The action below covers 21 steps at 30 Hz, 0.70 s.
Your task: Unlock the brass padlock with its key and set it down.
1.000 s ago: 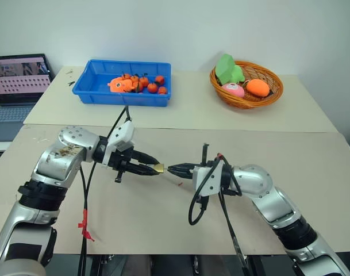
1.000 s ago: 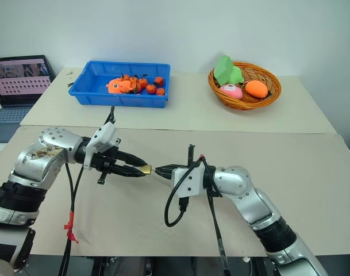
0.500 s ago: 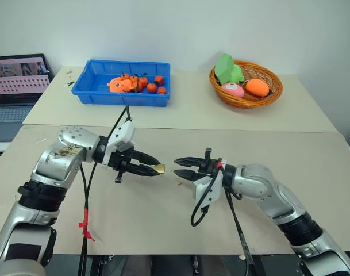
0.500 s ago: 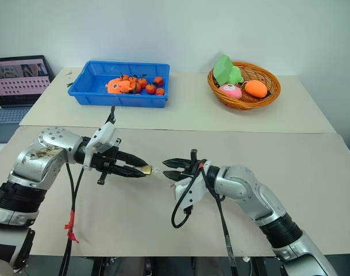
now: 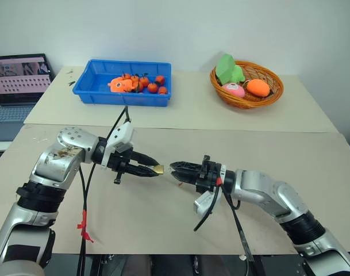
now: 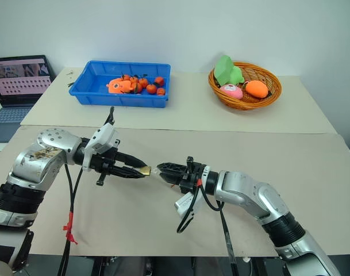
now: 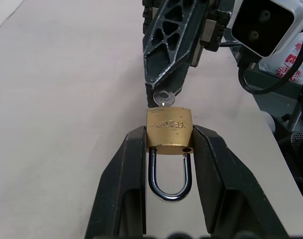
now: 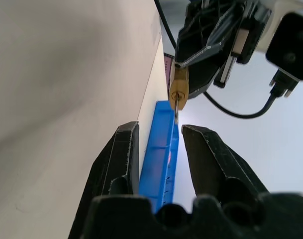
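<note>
My left gripper is shut on the brass padlock, pinching its small golden body between both fingers above the table. Its silver shackle points back toward the wrist. A silver key sticks out of the padlock's far end. My right gripper faces it from the right, level and open. The key sits just ahead of the gap between its fingertips, and neither finger presses on it.
A blue bin with orange toys stands at the back left. A wicker basket of plush toys is at the back right. An open laptop sits at the far left. Cables hang from both wrists.
My right gripper, shut at the key a second ago, opened, drew back a little and rolled. It now sits close to the key again. The left gripper and padlock stayed still.
</note>
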{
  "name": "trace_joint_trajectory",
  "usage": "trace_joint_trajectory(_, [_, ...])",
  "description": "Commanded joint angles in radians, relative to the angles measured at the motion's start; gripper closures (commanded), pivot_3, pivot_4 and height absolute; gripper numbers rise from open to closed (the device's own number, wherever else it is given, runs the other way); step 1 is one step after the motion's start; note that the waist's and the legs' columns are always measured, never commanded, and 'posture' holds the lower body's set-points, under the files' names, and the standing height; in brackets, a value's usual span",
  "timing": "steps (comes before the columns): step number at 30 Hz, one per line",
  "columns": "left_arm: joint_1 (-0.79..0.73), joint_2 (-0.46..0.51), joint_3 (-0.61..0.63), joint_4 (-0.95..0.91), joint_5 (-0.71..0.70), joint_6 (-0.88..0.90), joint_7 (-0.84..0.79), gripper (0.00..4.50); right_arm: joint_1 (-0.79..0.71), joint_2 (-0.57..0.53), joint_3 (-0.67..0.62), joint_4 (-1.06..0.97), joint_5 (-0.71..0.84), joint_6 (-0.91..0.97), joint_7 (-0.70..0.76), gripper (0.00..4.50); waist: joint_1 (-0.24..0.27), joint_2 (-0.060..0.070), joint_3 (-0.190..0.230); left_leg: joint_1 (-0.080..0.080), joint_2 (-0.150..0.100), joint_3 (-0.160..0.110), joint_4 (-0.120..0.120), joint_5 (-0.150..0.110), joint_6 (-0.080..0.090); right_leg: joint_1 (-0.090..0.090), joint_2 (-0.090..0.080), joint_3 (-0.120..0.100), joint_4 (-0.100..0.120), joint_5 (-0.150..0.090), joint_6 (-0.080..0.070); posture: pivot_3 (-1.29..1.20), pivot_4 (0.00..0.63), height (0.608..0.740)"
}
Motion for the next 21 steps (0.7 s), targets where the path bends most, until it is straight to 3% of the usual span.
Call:
trace_joint_trajectory(1, [-0.009, 0.013, 0.036, -0.039, -0.019, -0.009, 0.003, 3.68, -0.017, 0.011, -0.018, -0.009, -0.016, -0.013, -0.039, 2.7, 0.0, 0.0, 0.0, 0.0, 0.0, 0.0, 0.0, 0.0, 0.0, 0.0, 0.0, 0.0, 0.0, 0.0, 0.0, 0.0, 0.15, 0.74])
trace_joint_trajectory(21, [-0.017, 0.008, 0.032, -0.039, -0.02, -0.003, 0.014, 3.68, -0.046, 0.047, 0.001, -0.048, -0.013, 0.004, -0.003, 2.7, -0.001, 0.0, 0.0, 0.0, 0.0, 0.0, 0.0, 0.0, 0.0, 0.0, 0.0, 0.0, 0.0, 0.0, 0.0, 0.0, 0.15, 0.74])
